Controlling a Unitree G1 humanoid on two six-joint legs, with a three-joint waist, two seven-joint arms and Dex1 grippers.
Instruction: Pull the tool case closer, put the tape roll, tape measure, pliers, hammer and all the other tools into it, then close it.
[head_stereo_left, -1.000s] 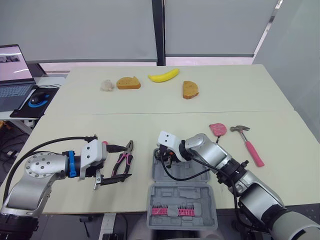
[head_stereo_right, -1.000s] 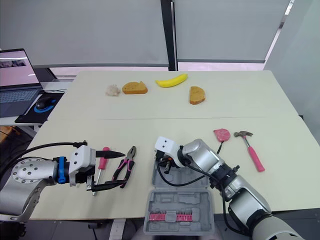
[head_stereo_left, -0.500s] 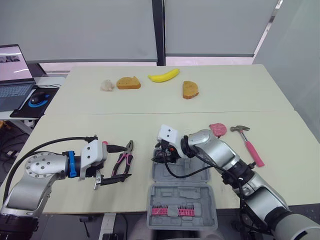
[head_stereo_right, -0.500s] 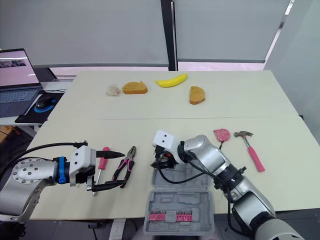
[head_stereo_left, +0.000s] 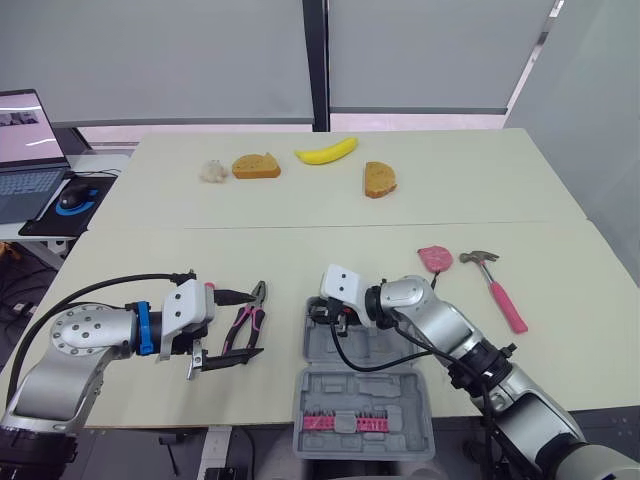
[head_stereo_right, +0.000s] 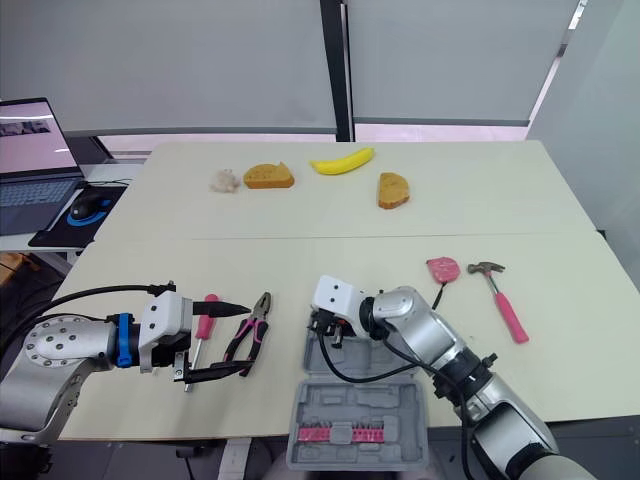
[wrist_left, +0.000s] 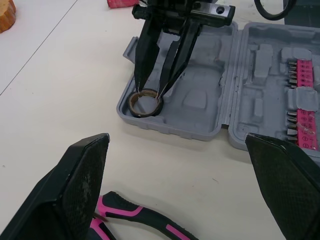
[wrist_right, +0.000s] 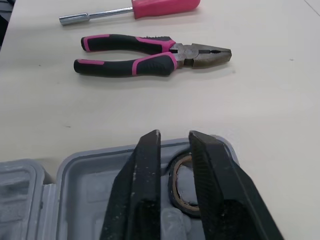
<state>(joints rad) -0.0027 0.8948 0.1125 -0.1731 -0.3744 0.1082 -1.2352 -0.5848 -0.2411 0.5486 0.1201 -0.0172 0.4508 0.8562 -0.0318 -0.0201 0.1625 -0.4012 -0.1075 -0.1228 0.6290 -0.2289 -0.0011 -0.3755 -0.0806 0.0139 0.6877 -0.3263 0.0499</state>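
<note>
We see silver-grey arms (head_stereo_left: 75, 345), black cables (head_stereo_left: 105, 283) looping off them, a blue wristband (head_stereo_left: 144, 328), white camera housings (head_stereo_left: 340, 283) and black fingers (wrist_left: 75, 190).

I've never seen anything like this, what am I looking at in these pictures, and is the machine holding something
This is a humanoid robot with two arms. Two pictures come from cameras in its head, looking down over a table; two come from cameras on its wrists. The left end effector is open and empty beside the pliers. The right end effector reaches the tape roll lying in the open tool case; whether it grips the roll is unclear. A hammer, screwdriver and banana lie on the table.
</note>
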